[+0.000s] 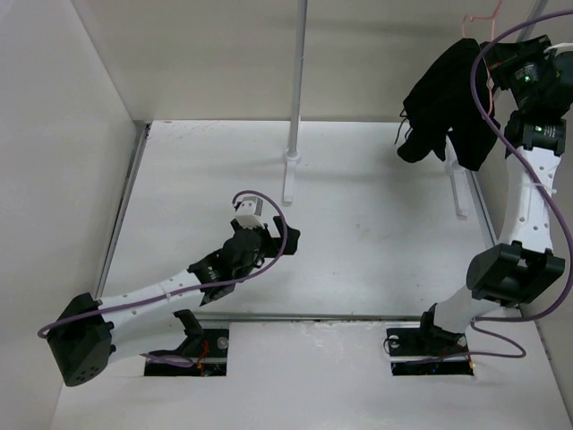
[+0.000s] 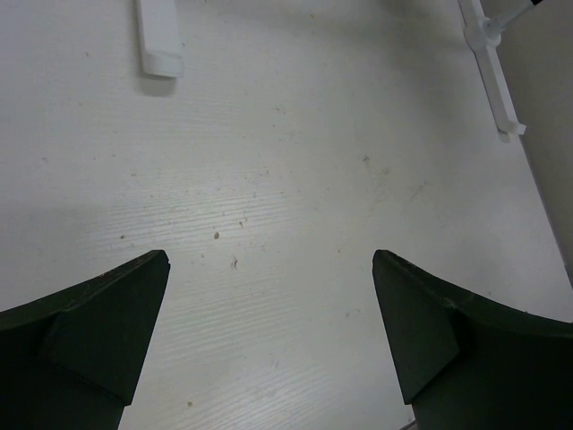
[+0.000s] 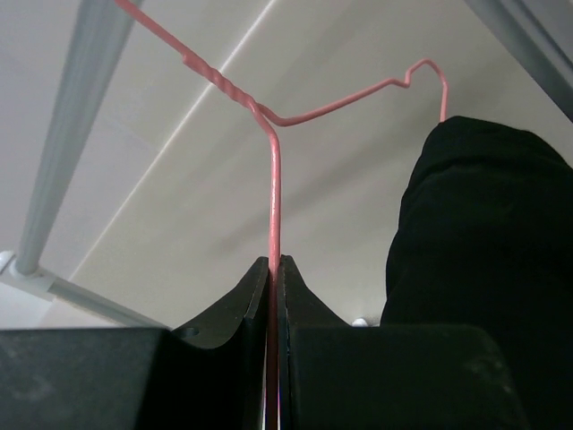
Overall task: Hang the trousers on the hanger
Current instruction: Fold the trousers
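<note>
Right jaws clamped on the hanger (image 3: 273, 179); left jaws apart. I judge the trousers (image 3: 483, 269), draped off-centre, may slip if it tilts.

Soft, even light is falling on the white matte table (image 1: 358, 233), throwing only faint shadows. The large black cloth trousers (image 1: 445, 103) are showing as a featureless dark mass. Near the lens, the black fingers (image 2: 89, 331) of the left gripper (image 2: 270, 260) are looking soft-edged.
</note>
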{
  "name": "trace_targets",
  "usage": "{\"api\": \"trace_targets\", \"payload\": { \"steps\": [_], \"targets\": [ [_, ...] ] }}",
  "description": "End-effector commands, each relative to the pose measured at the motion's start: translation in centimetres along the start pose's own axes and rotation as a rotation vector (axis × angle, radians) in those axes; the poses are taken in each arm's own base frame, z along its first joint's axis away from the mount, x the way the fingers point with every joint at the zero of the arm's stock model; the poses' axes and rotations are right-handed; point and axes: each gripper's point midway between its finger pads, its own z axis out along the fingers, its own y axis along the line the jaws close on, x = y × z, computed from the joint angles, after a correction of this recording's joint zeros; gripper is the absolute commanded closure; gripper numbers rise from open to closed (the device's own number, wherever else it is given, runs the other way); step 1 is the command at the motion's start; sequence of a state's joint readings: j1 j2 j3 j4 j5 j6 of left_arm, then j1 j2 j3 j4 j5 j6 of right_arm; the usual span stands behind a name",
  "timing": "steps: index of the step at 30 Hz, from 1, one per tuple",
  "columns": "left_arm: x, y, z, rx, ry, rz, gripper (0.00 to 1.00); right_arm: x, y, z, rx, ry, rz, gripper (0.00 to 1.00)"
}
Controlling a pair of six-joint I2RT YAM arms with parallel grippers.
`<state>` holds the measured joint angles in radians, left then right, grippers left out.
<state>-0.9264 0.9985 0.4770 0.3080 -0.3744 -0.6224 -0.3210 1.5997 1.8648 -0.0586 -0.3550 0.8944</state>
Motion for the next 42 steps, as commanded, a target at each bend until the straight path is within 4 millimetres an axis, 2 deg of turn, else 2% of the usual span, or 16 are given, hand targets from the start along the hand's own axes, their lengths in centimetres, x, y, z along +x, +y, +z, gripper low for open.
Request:
{"api": "trace_targets", "payload": {
  "steps": [1, 5, 8, 13, 17, 18, 22, 26, 28, 30, 33, 35, 38, 42],
  "targets": [
    [-0.7, 0.2, 0.1, 0.002, -0.034, -0.026, 0.0, -2.8, 3.1, -1.2, -0.095, -0.1, -0.049, 0.94],
    [-0.8, 0.4, 0.1, 0.001, -0.038, -0.032, 0.0, -2.3, 1.8, -1.8, -0.076, -0.116, -0.045, 0.9],
    [-0.9, 0.5, 0.0, -0.001, -0.041, -0.033, 0.0, -2.5, 1.2, -2.5, -0.061, -0.136, -0.044, 0.8],
    [-1.0, 0.7, -0.2, -0.005, -0.045, -0.038, 0.0, -3.1, 1.7, -4.4, -0.068, -0.173, -0.059, 0.39],
    [-1.1, 0.9, -0.3, -0.012, -0.051, -0.04, 0.0, -4.0, 2.2, -7.1, -0.049, -0.242, -0.068, 0.17],
    [-1.2, 1.0, -0.3, -0.015, -0.053, -0.041, 0.0, -4.2, 2.4, -8.0, -0.043, -0.262, -0.069, 0.0],
    [-1.2, 2.0, -0.4, -0.057, -0.051, -0.032, 0.0, -4.3, 3.0, -11.8, -0.008, -0.341, -0.09, 0.0],
    [-1.1, 3.4, -0.6, -0.123, -0.053, -0.014, 0.0, -2.8, 1.7, -16.2, 0.051, -0.409, -0.105, 0.0],
    [-1.2, 3.9, -0.7, -0.148, -0.056, -0.009, 0.0, -1.0, 0.0, -18.1, 0.096, -0.422, -0.093, 0.0],
    [-1.0, 4.0, -0.7, -0.161, -0.048, 0.001, 0.0, 1.1, -2.5, -19.4, 0.16, -0.422, -0.081, 0.0],
    [-0.7, 3.9, -0.8, -0.166, -0.029, 0.015, 0.0, 5.2, -8.0, -20.9, 0.329, -0.374, -0.11, 0.0],
    [-0.2, 3.8, -1.0, -0.161, -0.019, 0.02, 0.0, 7.2, -11.7, -21.9, 0.475, -0.339, -0.144, 0.0],
    [0.5, 3.6, -1.2, -0.146, -0.006, 0.03, 0.0, 8.4, -16.6, -24.4, 0.726, -0.332, -0.234, 0.0],
    [1.5, 3.2, -1.4, -0.128, 0.032, 0.052, 0.0, 8.8, -19.1, -25.8, 0.918, -0.321, -0.373, 0.0]
  ]
}}
